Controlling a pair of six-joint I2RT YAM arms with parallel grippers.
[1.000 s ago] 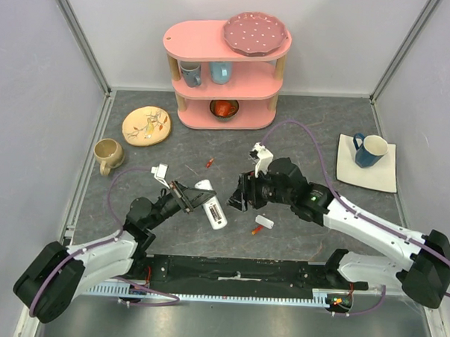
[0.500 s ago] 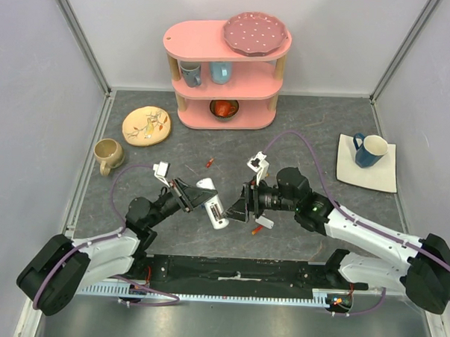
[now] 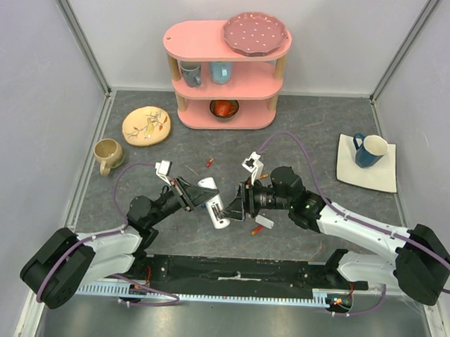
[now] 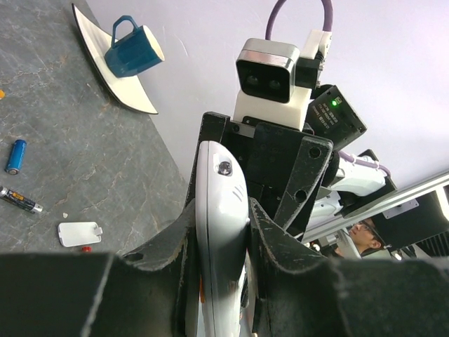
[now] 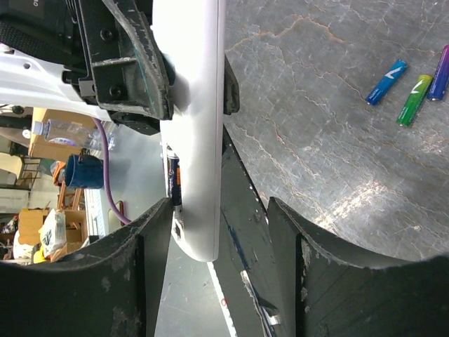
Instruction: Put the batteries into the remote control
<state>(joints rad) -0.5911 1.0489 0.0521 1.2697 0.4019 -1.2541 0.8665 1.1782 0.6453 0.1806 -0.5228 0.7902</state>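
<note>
At the far side of the table, a pink three-tier shelf (image 3: pixel 193 39): one pink dotted plate (image 3: pixel 255 33) on top, a blue-grey cup (image 3: pixel 190 74) and a lighter blue cup (image 3: pixel 219 72) side by side on the middle tier, one red bowl (image 3: pixel 225 107) on the bottom tier. Toward the right wall, one white square plate (image 3: pixel 381 175) carrying one dark blue mug (image 3: pixel 370 149), upright. Toward the left wall, one yellow painted plate (image 3: pixel 146 125) and, near it, one beige mug (image 3: pixel 107 155) standing on the tabletop. Three plates, four cups and mugs, one bowl in all. Between the two arms, raised off the tabletop, the remote control (image 3: pixel 212 203), clamped by the left gripper (image 3: pixel 199 196) with a finger on each side. Around its free end, the right gripper (image 3: pixel 237 206), jaws spread and not pressed onto it. Loose on the table: an orange-red battery (image 3: pixel 209 163) nearer the shelf, a second orange-red battery (image 3: pixel 257 230) just beside a small white cover panel (image 3: pixel 264 221), a blue battery (image 5: pixel 386 82), a green battery (image 5: pixel 414 89) and a purple battery (image 5: pixel 440 72) lying close together, plus a dark battery (image 4: pixel 21 200). Whether any cell sits inside the remote: yes, at least one.
</note>
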